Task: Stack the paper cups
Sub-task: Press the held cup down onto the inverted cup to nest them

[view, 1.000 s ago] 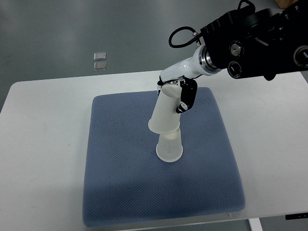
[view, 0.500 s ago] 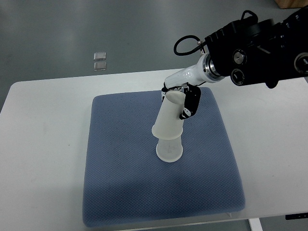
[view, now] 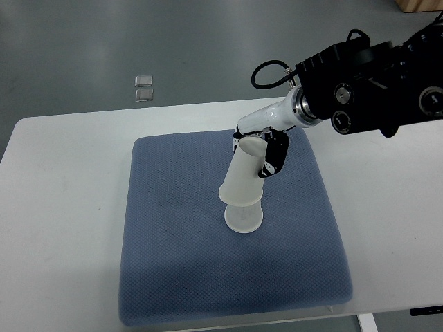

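Right hand, fingers clamped near the closed end of upper paper cup over lower cup: likely light, thin-walled, crushable, so grip gently.

right robot hand | grips upper cup | over lower cup

Two white, slightly translucent paper cups, both inverted, mouth down. Lower cup stands upright near the centre of the blue pad, wide rim resting on the fabric. Upper cup sits over the lower cup's base, its rim lowered onto it. Upper cup is tilted, closed base leaning up and away toward the pad's far edge. Not yet fully nested; most of lower cup's wall remains exposed.
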`<state>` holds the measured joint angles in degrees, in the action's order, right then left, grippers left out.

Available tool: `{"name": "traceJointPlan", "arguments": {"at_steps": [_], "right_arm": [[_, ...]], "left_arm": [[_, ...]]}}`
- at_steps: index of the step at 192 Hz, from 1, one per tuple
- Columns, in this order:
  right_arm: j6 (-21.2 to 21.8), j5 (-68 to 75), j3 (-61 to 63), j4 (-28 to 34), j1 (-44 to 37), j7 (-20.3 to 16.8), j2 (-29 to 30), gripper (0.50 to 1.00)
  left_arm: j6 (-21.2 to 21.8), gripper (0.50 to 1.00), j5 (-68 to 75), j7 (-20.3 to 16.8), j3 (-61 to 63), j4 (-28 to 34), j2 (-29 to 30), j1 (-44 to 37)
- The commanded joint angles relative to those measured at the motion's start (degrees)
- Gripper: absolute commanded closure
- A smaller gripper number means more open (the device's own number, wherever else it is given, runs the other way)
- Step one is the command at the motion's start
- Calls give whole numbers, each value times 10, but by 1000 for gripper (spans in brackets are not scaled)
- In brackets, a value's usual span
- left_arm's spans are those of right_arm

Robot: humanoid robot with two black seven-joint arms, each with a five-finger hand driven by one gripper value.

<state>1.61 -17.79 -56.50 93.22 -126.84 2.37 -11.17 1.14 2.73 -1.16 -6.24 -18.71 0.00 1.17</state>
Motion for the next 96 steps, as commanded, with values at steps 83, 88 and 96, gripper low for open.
{"name": "traceJointPlan", "arguments": {"at_steps": [83,88,96], "right_arm": [[-30,0,-2,7,14,-2,5,793],[-30,0,-2,7,14,-2,5,793],[-32,0,-2,7,15,-2,5,793]], "left_arm": [[1,500,0,0,0,-1,0,0],[1,500,0,0,0,-1,0,0],[1,500,0,0,0,-1,0,0]]}}
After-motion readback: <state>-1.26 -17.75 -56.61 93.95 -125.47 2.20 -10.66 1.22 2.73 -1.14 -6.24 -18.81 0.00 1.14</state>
